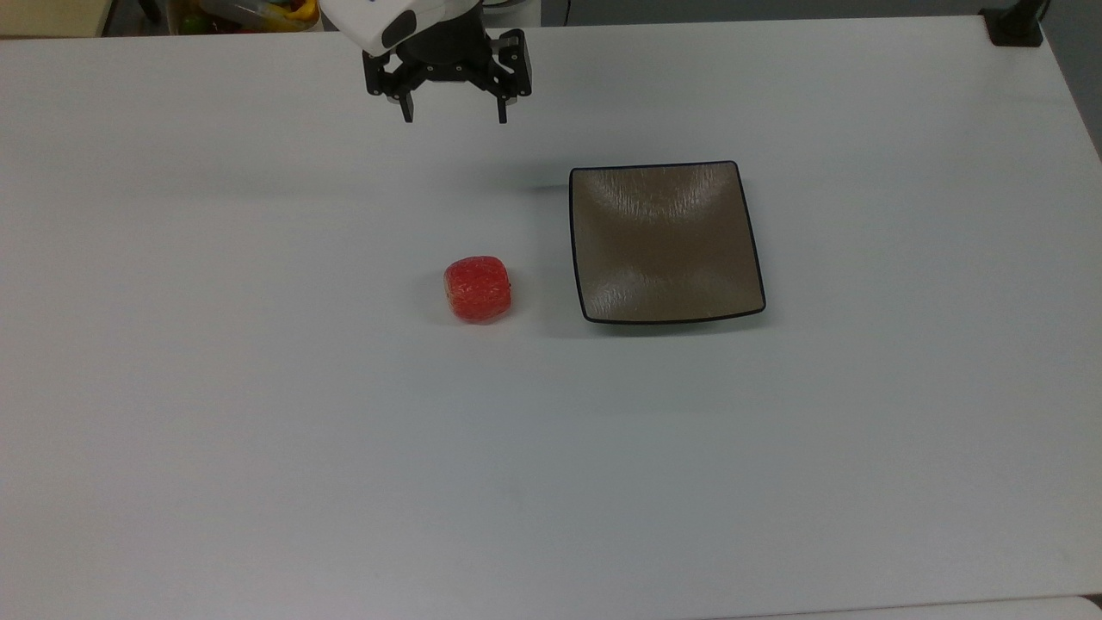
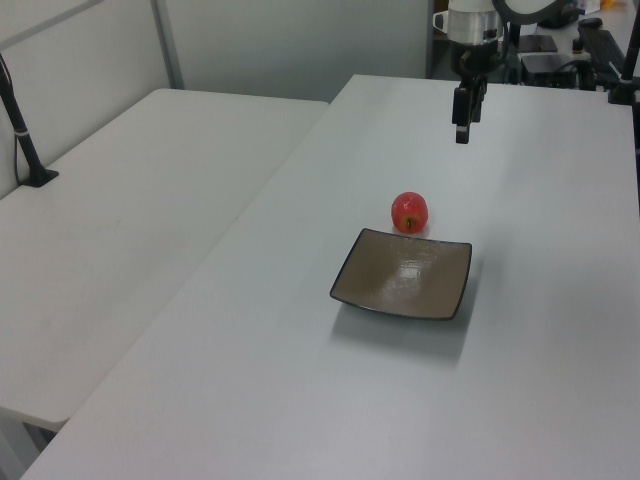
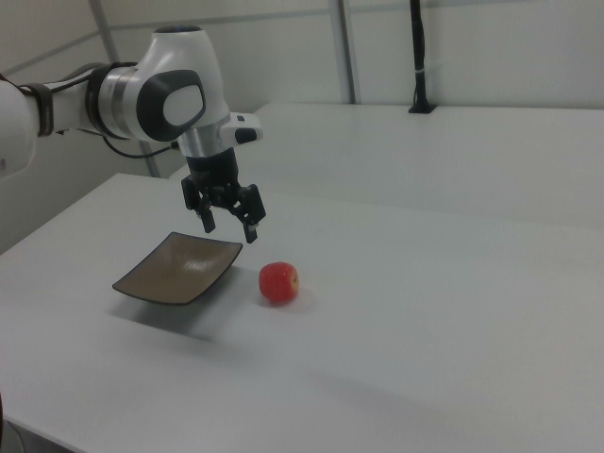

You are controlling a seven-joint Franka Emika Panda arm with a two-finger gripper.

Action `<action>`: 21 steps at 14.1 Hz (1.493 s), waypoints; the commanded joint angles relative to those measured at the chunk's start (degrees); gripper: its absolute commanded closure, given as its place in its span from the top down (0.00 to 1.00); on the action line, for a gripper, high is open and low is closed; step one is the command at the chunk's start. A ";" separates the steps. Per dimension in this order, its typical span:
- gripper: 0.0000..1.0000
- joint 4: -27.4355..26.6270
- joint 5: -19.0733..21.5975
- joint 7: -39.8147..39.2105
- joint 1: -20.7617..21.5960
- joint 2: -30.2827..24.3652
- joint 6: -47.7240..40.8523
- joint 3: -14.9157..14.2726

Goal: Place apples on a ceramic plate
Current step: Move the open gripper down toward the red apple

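No writing, label, brand mark, number or sign can be read in any view

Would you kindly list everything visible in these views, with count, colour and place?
apple: one, red, on the table, apart from the plate, to the top view's left of it.
ceramic plate: one, brown with a black rim, square, nothing on it.
table: one, white, bearing both.
second table: one, white, on the left view's left.
black post: one, standing on the second table.
gripper: one, black, open, above the table, holding nothing.
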State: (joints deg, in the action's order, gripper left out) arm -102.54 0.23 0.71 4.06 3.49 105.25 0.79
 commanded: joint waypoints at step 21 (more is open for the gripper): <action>1.00 -0.55 2.76 35.48 0.95 5.91 16.56 -0.17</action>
State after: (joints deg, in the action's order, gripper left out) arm -102.61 1.95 31.30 4.40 8.82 117.87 0.84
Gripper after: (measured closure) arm 0.000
